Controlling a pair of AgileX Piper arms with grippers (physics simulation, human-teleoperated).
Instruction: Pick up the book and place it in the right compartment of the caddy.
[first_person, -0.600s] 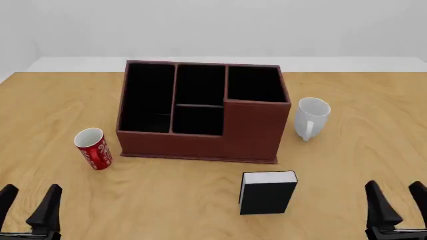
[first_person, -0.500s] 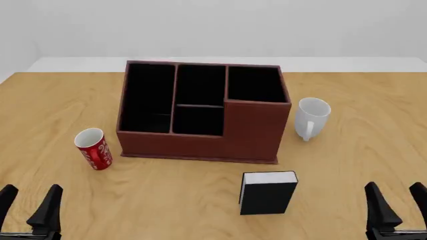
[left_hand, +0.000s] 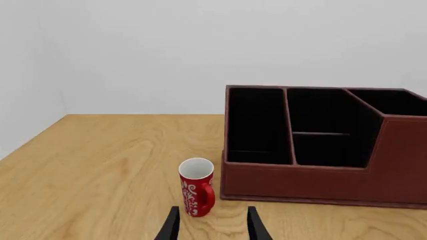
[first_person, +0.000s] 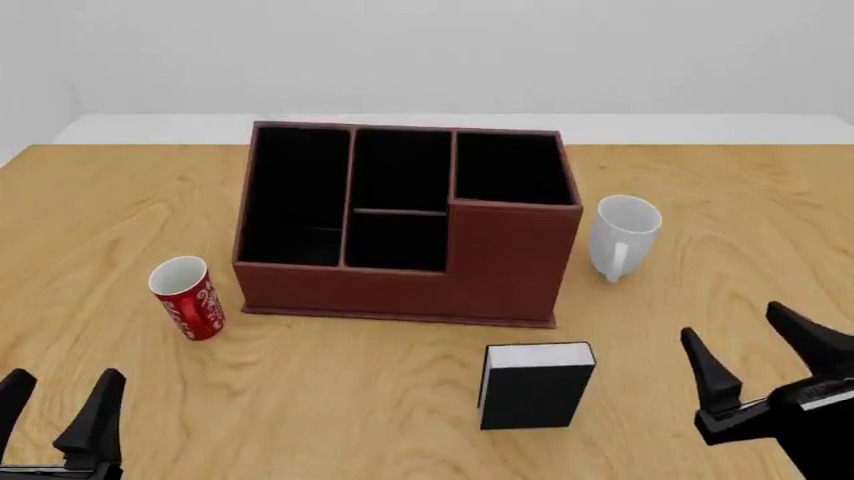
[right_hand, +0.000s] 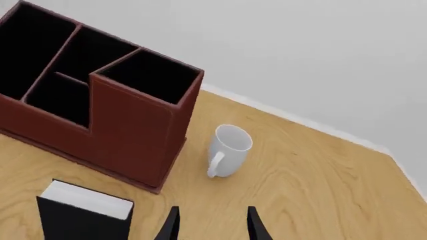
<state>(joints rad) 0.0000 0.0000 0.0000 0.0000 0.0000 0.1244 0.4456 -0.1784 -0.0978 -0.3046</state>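
The book (first_person: 537, 385) stands upright on the wooden table (first_person: 107, 200), just in front of the caddy (first_person: 407, 222) and below its right compartment (first_person: 509, 168). The right gripper (first_person: 761, 355), fingers spread and empty, hovers beside the book; the left gripper (first_person: 60, 405) waits, likewise spread, near the red mug (first_person: 187, 298). A white mug (first_person: 622, 235) flanks the caddy.

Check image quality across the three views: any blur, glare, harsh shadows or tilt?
Front view: sharp, even light, only faint soft shadows under the caddy and book. Left wrist view: equally crisp and level, no glare on the red mug. Right wrist view: sharp but rolled, so the table edge runs diagonally.
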